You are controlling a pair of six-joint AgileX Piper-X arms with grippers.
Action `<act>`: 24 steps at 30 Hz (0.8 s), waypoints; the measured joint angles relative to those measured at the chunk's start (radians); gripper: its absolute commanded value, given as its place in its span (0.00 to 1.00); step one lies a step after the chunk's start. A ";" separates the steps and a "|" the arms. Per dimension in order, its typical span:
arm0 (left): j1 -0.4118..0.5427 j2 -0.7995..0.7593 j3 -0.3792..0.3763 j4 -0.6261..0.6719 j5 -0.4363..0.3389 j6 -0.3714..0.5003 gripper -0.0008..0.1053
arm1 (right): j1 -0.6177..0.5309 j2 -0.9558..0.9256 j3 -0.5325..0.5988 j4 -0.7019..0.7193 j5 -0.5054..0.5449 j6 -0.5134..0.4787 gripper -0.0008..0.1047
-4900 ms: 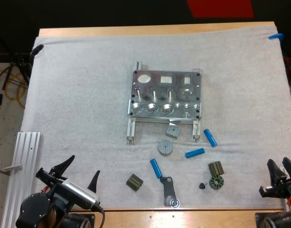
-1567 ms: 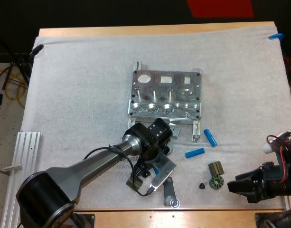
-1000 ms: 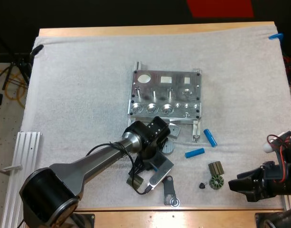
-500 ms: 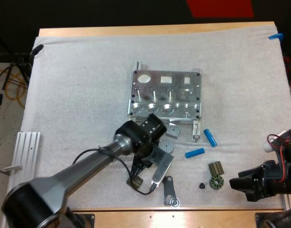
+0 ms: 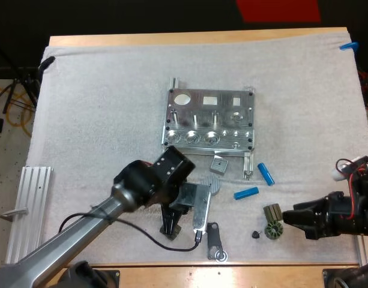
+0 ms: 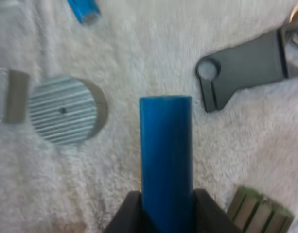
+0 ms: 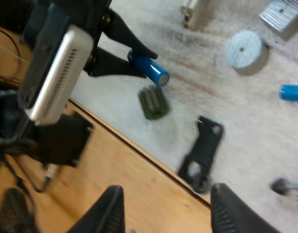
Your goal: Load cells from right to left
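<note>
Blue cylinder [image 6: 166, 145] now lifted off the mat [image 5: 99, 120] in left tool [image 6: 166, 206].

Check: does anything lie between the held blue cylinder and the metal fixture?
A ribbed grey disc and a square grey block lie between them on the mat; the blue cylinder in the left gripper could likely pass over.

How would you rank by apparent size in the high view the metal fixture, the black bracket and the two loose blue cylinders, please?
1. Metal fixture
2. Black bracket
3. Loose blue cylinders, which look alike
</note>
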 measured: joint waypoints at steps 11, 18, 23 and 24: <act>0.000 -0.153 0.000 -0.038 0.164 -0.043 0.01 | 0.040 0.000 0.103 -0.261 -0.105 0.221 0.40; 0.000 -0.166 0.000 -0.074 0.220 -0.043 0.01 | 0.178 0.042 0.144 -0.432 -0.058 0.391 0.48; 0.000 -0.166 0.000 -0.077 0.232 -0.060 0.01 | 0.275 0.126 0.144 -0.505 -0.019 0.413 0.48; 0.000 -0.166 0.000 -0.077 0.243 -0.060 0.01 | 0.293 0.149 0.144 -0.519 -0.014 0.433 0.48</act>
